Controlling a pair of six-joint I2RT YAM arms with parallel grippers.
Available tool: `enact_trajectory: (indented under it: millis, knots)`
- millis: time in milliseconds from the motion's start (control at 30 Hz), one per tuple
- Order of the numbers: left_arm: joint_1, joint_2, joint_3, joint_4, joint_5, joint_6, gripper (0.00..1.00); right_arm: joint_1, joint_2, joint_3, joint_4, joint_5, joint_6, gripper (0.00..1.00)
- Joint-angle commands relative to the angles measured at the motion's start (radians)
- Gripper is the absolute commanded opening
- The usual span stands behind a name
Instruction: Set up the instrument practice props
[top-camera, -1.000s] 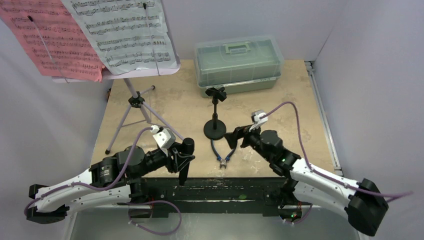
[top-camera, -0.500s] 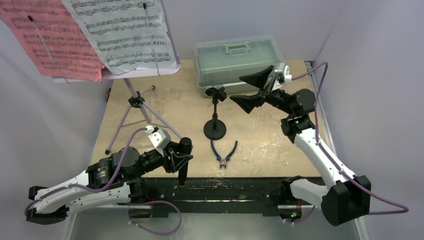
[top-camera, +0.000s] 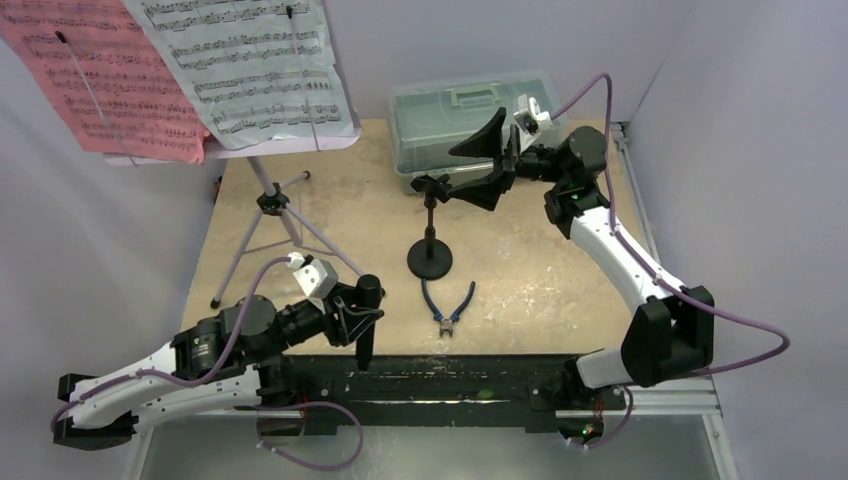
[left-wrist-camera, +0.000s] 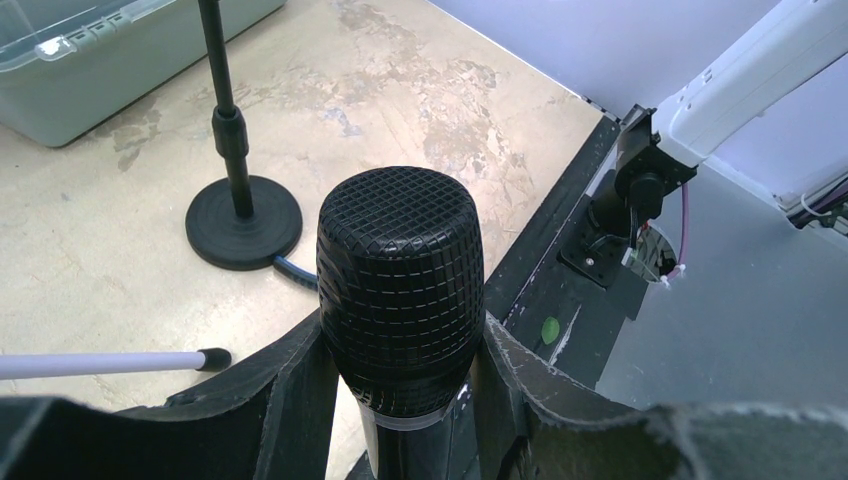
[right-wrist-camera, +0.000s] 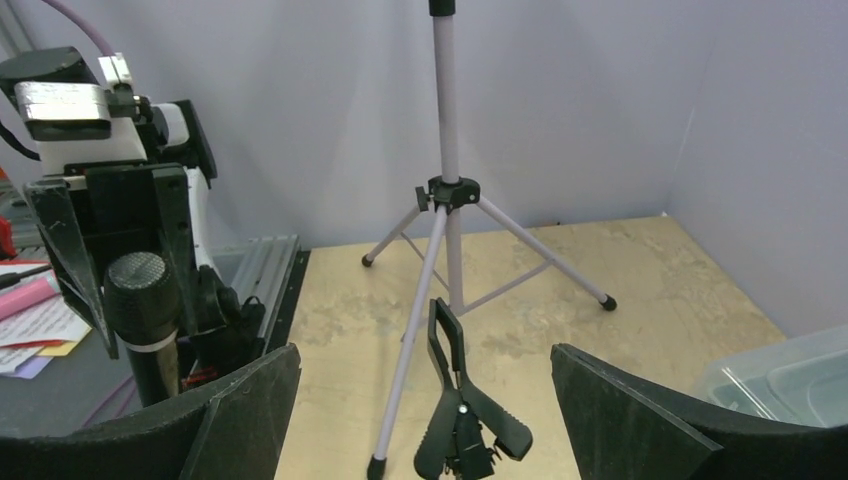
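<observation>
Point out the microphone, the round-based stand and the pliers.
microphone (left-wrist-camera: 400, 262): left wrist view, on its mesh head.
round-based stand (top-camera: 430, 262): top external view, on its round base.
pliers (top-camera: 442, 318): top external view, where the two blue handles meet.

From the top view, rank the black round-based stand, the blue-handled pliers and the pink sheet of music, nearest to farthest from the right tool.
1. black round-based stand: its top clip sits just left of the open right tool.
2. blue-handled pliers: lying on the table, toward the near edge.
3. pink sheet of music: up at the far left.
</observation>
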Motion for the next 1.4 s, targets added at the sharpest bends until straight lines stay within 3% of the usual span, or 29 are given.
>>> enact_trajectory:
  millis: [0, 133, 333, 667, 833, 1100, 1367]
  knots:
    - [0.002, 0.015, 0.002, 0.053, -0.011, -0.011, 0.00, -0.002, 0.021, 0.056, -0.041, -0.037, -0.076, 0.99]
    - [0.002, 0.026, 0.002, 0.055, -0.015, -0.010, 0.00, -0.002, 0.083, 0.057, 0.016, -0.036, -0.047, 0.99]
    - [0.002, 0.040, 0.003, 0.054, -0.022, -0.008, 0.00, -0.002, 0.177, 0.006, 0.387, -0.066, 0.231, 0.99]
    - [0.002, 0.048, 0.005, 0.053, -0.031, -0.004, 0.00, 0.005, 0.289, -0.033, 0.718, -0.070, 0.468, 0.99]
    - [0.002, 0.047, 0.006, 0.053, -0.032, -0.002, 0.00, 0.014, 0.276, -0.070, 0.666, -0.035, 0.411, 0.99]
    - [0.002, 0.046, 0.006, 0.053, -0.030, -0.001, 0.00, 0.056, 0.190, -0.067, 0.206, 0.032, 0.017, 0.97]
    - [0.002, 0.042, 0.005, 0.054, -0.028, 0.000, 0.00, 0.057, 0.210, -0.062, 0.255, 0.005, 0.061, 0.94]
